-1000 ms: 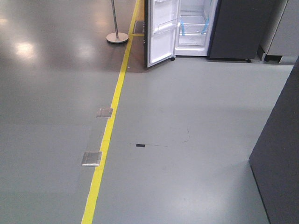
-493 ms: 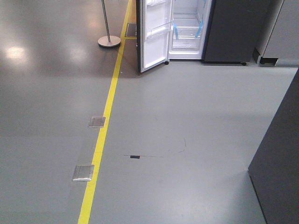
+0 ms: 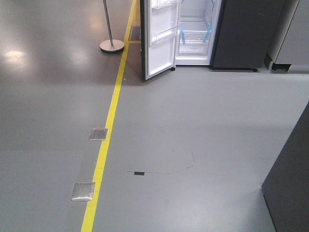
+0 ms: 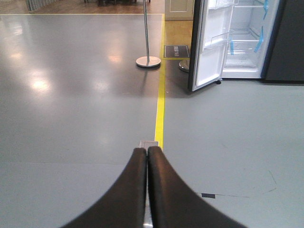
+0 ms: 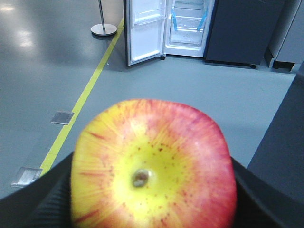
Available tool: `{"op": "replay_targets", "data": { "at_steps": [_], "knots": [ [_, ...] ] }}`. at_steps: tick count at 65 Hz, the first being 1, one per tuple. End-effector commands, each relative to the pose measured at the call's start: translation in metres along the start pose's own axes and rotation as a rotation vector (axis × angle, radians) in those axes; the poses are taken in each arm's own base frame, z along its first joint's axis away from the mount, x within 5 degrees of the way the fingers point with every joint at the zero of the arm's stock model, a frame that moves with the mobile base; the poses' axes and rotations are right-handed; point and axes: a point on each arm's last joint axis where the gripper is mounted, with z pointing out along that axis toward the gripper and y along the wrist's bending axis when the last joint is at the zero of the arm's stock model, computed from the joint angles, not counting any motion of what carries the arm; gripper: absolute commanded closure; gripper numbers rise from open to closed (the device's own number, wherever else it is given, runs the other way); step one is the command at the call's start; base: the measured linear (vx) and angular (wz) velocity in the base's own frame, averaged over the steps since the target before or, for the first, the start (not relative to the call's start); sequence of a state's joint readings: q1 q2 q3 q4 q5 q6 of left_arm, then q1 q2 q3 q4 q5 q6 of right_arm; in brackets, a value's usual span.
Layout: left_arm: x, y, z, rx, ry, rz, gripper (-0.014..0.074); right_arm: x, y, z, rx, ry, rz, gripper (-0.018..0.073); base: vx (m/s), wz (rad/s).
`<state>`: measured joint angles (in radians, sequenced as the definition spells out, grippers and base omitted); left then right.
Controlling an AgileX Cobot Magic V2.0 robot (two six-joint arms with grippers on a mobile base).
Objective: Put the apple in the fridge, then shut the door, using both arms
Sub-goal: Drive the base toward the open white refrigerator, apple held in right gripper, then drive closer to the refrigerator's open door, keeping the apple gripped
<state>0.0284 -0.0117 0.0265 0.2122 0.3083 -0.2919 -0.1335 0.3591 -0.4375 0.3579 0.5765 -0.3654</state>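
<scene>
The fridge (image 3: 195, 29) stands far ahead, its door (image 3: 160, 43) open to its left, a stanchion (image 3: 111, 45) further left. Well before the fridge, the apple (image 5: 152, 161) sits within the right gripper (image 5: 152, 194).

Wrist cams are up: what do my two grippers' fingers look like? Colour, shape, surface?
Left fingers: smooth black, broad at the base and curving inward to narrow rounded tips. Right fingers: also black, with a fine woven, carbon-fibre-like texture. Only their outer parts show on either side of the round red-and-yellow apple. No cables or markings are visible in either wrist view.
</scene>
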Motion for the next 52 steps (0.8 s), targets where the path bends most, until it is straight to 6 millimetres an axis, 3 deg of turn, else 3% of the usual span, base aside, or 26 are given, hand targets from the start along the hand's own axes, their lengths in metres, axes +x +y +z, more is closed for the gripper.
{"op": "replay_targets", "data": {
  "at_steps": [1,52],
  "knots": [
    [0.0004,-0.0014,0.0009,0.022,-0.054,-0.012,0.0601,-0.0149,-0.002,-0.0033,0.024,-0.098,0.002,0.0529,0.17,0.02],
    [0.0004,-0.0014,0.0009,0.022,-0.054,-0.012,0.0601,-0.0149,-0.002,-0.0033,0.024,-0.098,0.002,0.0529,0.18,-0.02]
  ]
}}
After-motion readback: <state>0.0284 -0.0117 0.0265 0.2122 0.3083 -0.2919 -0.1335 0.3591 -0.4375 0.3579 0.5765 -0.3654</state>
